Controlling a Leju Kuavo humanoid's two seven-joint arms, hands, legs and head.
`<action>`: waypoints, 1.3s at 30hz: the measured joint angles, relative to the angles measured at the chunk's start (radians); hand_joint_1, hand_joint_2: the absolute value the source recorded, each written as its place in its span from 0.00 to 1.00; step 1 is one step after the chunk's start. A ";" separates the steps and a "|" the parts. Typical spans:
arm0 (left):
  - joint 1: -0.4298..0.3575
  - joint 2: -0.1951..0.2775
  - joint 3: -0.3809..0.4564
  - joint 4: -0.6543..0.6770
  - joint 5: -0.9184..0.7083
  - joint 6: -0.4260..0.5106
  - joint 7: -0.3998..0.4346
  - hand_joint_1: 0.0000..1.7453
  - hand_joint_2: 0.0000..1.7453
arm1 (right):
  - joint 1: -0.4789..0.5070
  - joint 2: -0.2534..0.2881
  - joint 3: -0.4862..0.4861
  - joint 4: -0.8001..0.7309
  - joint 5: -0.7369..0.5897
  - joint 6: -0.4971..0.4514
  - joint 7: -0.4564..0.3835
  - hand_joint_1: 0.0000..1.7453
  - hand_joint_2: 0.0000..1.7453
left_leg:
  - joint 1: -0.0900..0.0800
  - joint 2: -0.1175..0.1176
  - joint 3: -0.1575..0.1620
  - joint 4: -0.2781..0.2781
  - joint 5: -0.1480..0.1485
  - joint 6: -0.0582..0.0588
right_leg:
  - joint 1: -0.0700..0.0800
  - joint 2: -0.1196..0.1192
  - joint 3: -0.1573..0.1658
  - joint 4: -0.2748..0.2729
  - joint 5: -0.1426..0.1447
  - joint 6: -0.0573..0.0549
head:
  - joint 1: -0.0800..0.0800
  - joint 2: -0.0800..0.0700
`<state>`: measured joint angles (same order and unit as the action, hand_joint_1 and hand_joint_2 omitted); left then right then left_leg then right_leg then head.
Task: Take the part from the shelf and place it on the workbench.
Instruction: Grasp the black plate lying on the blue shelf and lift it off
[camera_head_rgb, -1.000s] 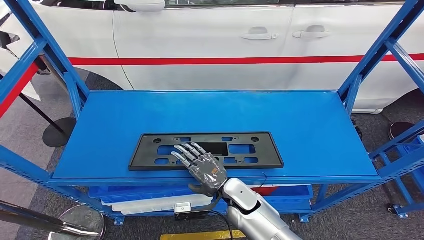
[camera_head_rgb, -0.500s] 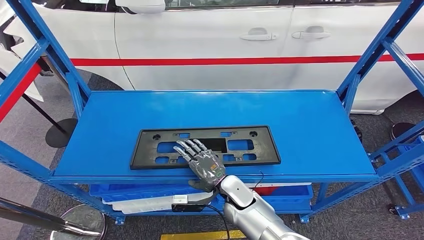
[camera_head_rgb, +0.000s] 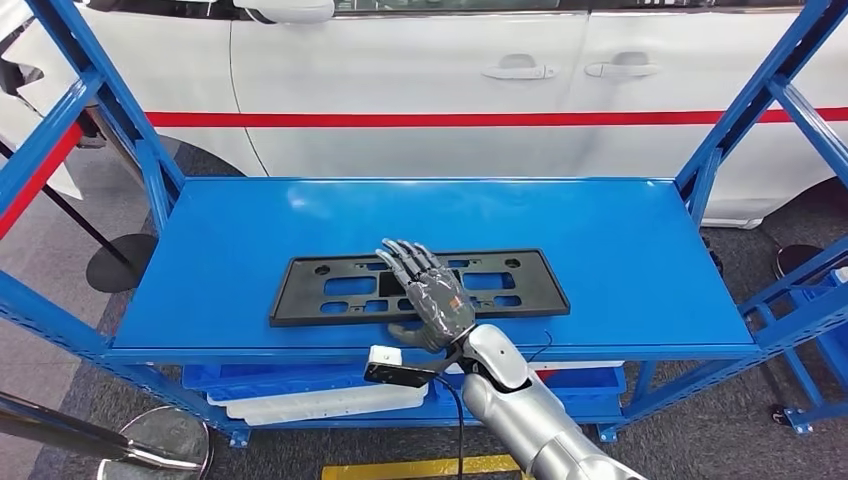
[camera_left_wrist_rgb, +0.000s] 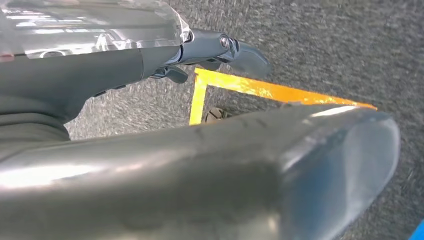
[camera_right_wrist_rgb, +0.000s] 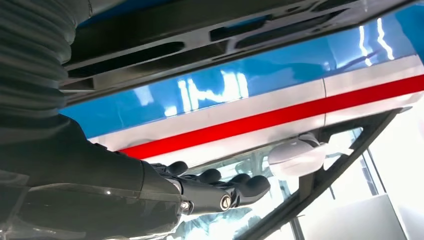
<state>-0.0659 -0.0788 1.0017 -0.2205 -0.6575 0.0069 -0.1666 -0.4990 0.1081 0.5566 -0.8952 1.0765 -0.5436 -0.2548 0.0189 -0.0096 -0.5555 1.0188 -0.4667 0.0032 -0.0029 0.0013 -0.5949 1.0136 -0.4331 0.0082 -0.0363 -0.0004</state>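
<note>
Head view: I see my right hand (camera_head_rgb: 430, 293) flat over the black part (camera_head_rgb: 330, 290) on the blue shelf (camera_head_rgb: 620, 260) — fingers extended, gripping nothing.

left hand (camera_left_wrist_rgb: 220, 50) | fingers extended | above yellow floor tape (camera_left_wrist_rgb: 260, 90) | grey carpet (camera_left_wrist_rgb: 340, 45)

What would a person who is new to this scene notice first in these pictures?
The eye goes first to the bright blue shelf in the middle of the head view, with a flat black part lying on it. The right hand is over the middle of that part, fingers spread, with the silver arm coming from below. Behind the shelf stands a white car with a red stripe along its side.
</note>
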 joint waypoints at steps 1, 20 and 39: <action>0.000 0.000 0.000 0.000 0.000 0.000 0.000 0.00 0.00 | 0.000 -0.001 -0.003 -0.003 -0.001 0.000 0.000 0.00 1.00 | 0.000 0.000 0.000 -0.002 0.003 0.006 | -0.002 0.000 -0.003 0.005 -0.005 0.005 | 0.000 0.000; -0.008 -0.004 0.020 0.001 0.000 0.004 -0.017 0.00 0.00 | 0.003 -0.024 0.049 -0.041 0.081 0.027 -0.001 0.00 1.00 | -0.006 0.003 -0.076 0.162 -0.097 -0.015 | 0.005 -0.003 0.007 -0.030 0.012 -0.036 | 0.000 0.000; -0.009 -0.005 0.042 0.001 -0.007 0.001 -0.024 0.00 0.00 | -0.072 -0.022 0.159 0.141 0.393 -0.010 0.247 0.33 1.00 | -0.008 0.006 -0.014 -0.012 0.024 0.031 | -0.003 0.000 -0.110 0.253 -0.114 0.011 | 0.000 0.000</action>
<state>-0.0750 -0.0834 1.0439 -0.2197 -0.6642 0.0080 -0.1908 -0.5706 0.0865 0.7155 -0.7544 1.4696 -0.5536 -0.0077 0.0106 -0.0037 -0.5697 1.0067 -0.4428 0.0342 -0.0062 0.0008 -0.7048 1.2666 -0.5469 0.0190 -0.0366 -0.0004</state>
